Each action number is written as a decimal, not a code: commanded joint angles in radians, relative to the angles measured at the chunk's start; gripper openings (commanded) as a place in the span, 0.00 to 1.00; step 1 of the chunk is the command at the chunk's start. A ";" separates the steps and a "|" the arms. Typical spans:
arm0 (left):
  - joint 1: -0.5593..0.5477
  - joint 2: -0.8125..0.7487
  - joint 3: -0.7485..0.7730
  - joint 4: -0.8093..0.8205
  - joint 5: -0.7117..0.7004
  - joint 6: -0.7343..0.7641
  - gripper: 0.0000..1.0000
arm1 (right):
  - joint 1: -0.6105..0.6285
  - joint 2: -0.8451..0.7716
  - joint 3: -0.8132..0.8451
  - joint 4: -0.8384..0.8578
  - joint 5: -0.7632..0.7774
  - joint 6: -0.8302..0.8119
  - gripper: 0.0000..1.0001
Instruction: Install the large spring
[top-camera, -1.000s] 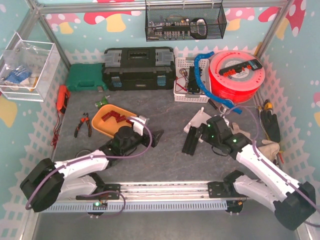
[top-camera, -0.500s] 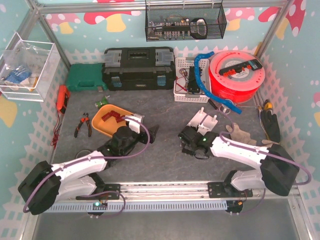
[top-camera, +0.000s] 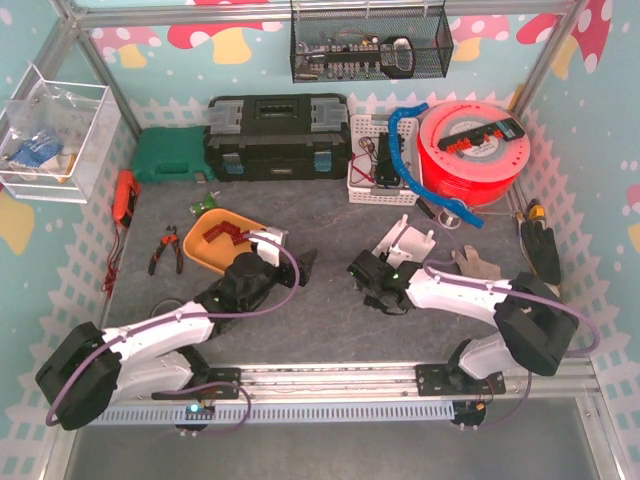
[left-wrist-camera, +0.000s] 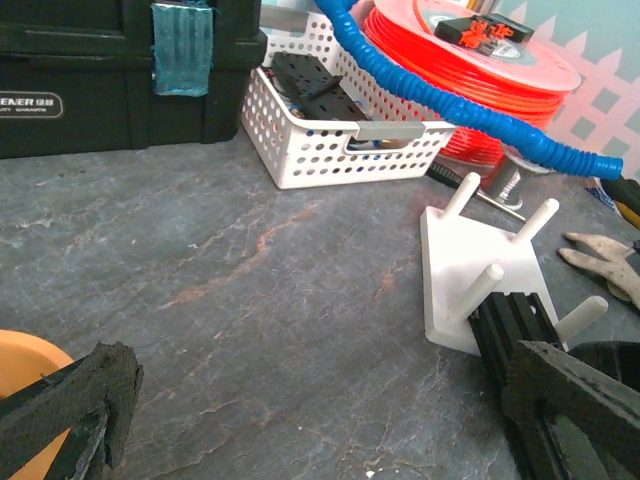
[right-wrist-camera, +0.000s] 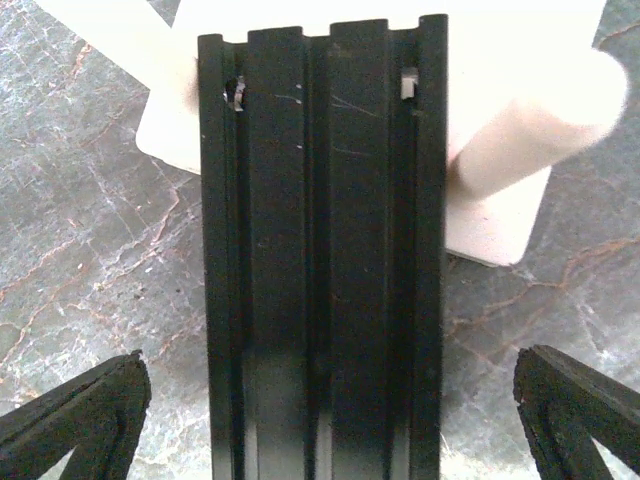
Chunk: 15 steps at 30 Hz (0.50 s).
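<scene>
Top external view first: got the left gripper (top-camera: 303, 268) held up just right of the orange tray (top-camera: 200, 232), pointing toward the middle of the grey table (top-camera: 330, 335). Looks open from up there. Same story on the left wrist cam, with the two black fingers (left-wrist-camera: 70, 410) way out at the bottom corners and only bare tabletop between them.

Got the right gripper (top-camera: 362, 272) down at the near end of the black rail (right-wrist-camera: 325, 250), facing the left one across a gap. Spread wide too: on the right wrist cam, can see one fingertip in each bottom corner, straddling the rail with clear space on both sides. Rail lying flat, far end overlapping the white peg plate (top-camera: 405, 240), with one peg poking out beside it on the right.

Honestly can't pick out the large spring in any view. Might be among the red bits (top-camera: 225, 233) in the tray, but way too small to tell. Both grippers empty, anyway.

Rest of the scene, quick rundown:
- pliers (top-camera: 165, 250) left of the tray
- black toolbox (top-camera: 277, 135) along the back
- white basket (top-camera: 380, 190) next to it
- big red spool (top-camera: 470, 150) at back right
- pair of gloves (top-camera: 475, 262) just right of the peg plate
</scene>
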 joint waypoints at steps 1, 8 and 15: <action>-0.004 -0.005 -0.003 -0.011 -0.009 0.001 0.99 | 0.006 0.054 0.040 0.017 0.039 0.000 0.98; -0.004 -0.004 -0.005 -0.011 -0.011 0.003 0.99 | 0.004 0.124 0.046 0.035 0.060 0.007 0.90; -0.004 -0.003 -0.002 -0.014 -0.007 0.003 0.99 | 0.004 0.170 0.044 0.057 0.059 0.006 0.82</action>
